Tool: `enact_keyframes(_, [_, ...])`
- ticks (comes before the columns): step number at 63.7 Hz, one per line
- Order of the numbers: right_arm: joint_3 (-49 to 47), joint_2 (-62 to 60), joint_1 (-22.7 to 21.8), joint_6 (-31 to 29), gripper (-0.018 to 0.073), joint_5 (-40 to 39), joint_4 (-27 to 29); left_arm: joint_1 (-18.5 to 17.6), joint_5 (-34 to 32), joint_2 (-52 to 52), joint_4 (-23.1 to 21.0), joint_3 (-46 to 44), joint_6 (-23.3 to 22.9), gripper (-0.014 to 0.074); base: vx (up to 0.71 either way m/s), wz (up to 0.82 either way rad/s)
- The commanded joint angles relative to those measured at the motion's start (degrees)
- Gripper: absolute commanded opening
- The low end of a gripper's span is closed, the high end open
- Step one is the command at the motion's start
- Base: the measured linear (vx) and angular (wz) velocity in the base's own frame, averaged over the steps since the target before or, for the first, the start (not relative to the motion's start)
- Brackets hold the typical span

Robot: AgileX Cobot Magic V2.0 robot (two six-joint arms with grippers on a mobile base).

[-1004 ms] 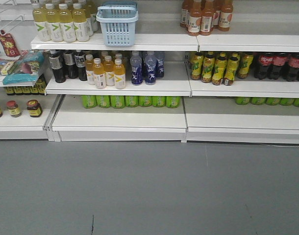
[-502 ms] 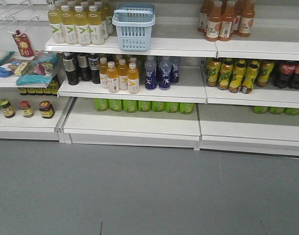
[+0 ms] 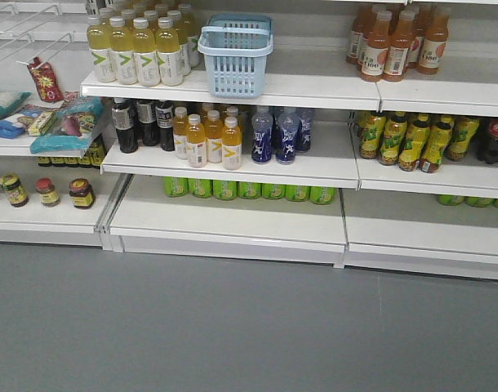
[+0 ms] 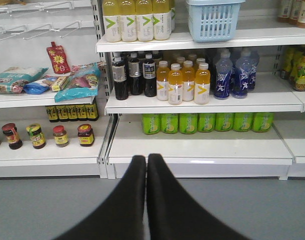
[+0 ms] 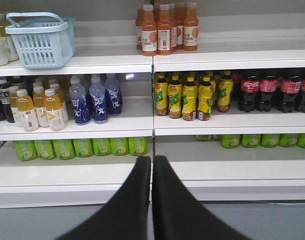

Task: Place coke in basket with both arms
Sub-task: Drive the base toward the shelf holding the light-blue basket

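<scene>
Well, left hand and right hand are both pressed together, empty. The coke stands on the middle shelf at 3 o'clock in the right wrist view; the basket sits at 10 o'clock. Best spread the right hand early, entering level: top shelf overhead and yellow-green bottles beside leave little room.

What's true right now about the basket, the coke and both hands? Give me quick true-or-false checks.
1. The basket stands on the top shelf. True.
2. The coke bottles stand on the middle shelf, right bay. True.
3. The left hand holds a coke. False: it is shut on nothing.
4. The right hand is open. False: it is shut and empty.
5. The basket sits directly above the coke. False: it stands in the left bay.
</scene>
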Motion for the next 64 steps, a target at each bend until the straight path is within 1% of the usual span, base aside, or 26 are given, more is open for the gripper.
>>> enact_keyframes(1, [0.6,-1.1,-0.4,-0.2,-0.0005,-3.9,-0.4,-0.1,-3.6,-0.7,0.4,0.5,-0.4,-0.0006,0.18,-0.08])
enact_keyframes(64, [0.6,-1.1,-0.4,-0.2,-0.0005,-3.9,-0.4,-0.1,-3.6,-0.7,0.4,0.5,-0.4,-0.0006,0.18,-0.08])
